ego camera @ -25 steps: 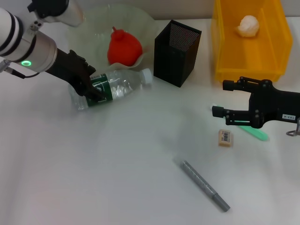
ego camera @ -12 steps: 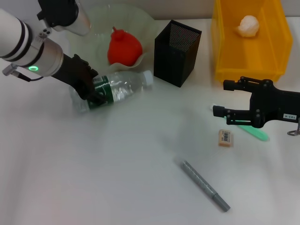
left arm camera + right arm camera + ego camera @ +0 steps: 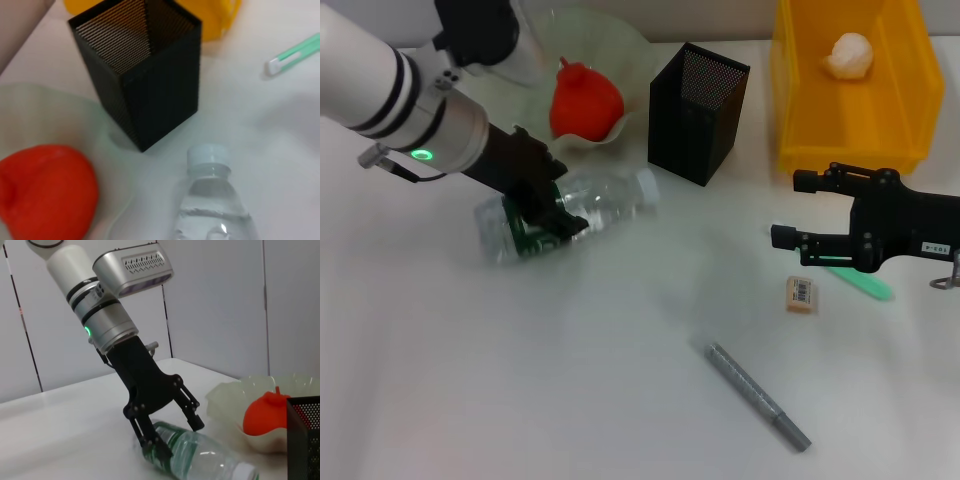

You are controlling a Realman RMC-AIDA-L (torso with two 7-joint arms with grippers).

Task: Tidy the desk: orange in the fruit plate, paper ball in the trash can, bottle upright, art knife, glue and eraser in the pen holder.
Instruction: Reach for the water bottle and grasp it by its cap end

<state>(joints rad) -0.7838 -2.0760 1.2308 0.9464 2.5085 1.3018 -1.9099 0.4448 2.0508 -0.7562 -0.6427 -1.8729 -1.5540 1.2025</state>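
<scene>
The bottle (image 3: 565, 212) is lying on its side on the desk (image 3: 570, 380) at centre left of the head view, its white cap pointing toward the pen holder (image 3: 697, 112). I am seeing the left end effector (image 3: 552, 215) straddling its green label, fingers spread around the body, one on each side. Just above it, the orange (image 3: 584, 102) is sitting in the fruit plate (image 3: 610, 40). At upper right, the trash can (image 3: 850, 85) is holding the paper ball (image 3: 848, 54). The right end effector (image 3: 788, 210) is hovering at mid right, fingers wide apart, near the eraser (image 3: 801, 294).
</scene>
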